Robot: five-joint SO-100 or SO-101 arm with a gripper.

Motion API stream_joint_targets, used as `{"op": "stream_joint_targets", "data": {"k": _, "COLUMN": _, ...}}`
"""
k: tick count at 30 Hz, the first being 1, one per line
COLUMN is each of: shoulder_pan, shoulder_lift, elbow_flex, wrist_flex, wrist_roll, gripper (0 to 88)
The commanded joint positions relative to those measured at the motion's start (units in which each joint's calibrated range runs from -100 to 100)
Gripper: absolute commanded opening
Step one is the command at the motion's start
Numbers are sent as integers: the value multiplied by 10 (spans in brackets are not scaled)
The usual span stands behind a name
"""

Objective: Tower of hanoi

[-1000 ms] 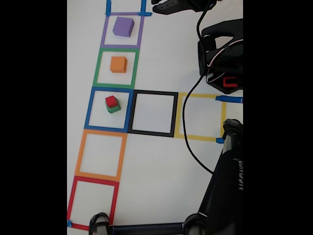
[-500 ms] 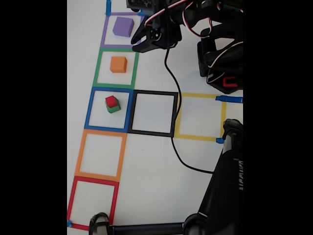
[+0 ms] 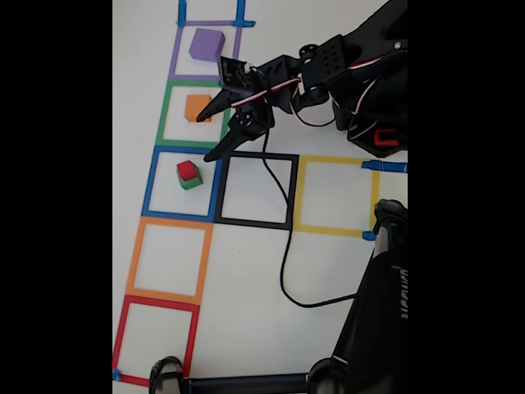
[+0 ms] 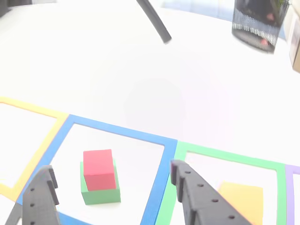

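here, four cubes: one purple cube [image 3: 206, 44], one orange cube [image 3: 197, 107], red cube [image 3: 188, 170] atop green cube [image 3: 192, 182]

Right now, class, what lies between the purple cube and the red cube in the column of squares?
In the fixed view, the orange cube sits in the green tape square between the purple cube and the red cube; the open gripper hangs partly over that stretch.

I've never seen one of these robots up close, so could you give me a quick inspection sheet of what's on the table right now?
Surface: white table marked with coloured tape squares.
Job's things: red cube stacked on green cube in the blue square; orange cube in the green square; purple cube in the purple square.
Clutter: nothing seen.
Claw: claw open, empty, near the red cube.
Cables: black cable trailing across the table.
Surroundings: dark container at the table's far edge.
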Motion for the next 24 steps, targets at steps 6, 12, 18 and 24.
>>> {"op": "stream_joint_targets", "data": {"k": 6, "shoulder_pan": -16, "shoulder_lift": 221, "elbow_flex": 2, "wrist_flex": -256, "wrist_roll": 4, "gripper": 286}}
{"op": "stream_joint_targets", "data": {"k": 12, "shoulder_pan": -7, "shoulder_lift": 397, "elbow_flex": -56, "wrist_flex": -373, "wrist_roll": 4, "gripper": 285}}
{"op": "stream_joint_targets", "data": {"k": 18, "shoulder_pan": -4, "shoulder_lift": 520, "elbow_flex": -126, "wrist_flex": -431, "wrist_roll": 4, "gripper": 283}}
{"op": "stream_joint_targets", "data": {"k": 24, "shoulder_pan": -20, "shoulder_lift": 586, "elbow_flex": -155, "wrist_flex": -468, "wrist_roll": 4, "gripper": 281}}
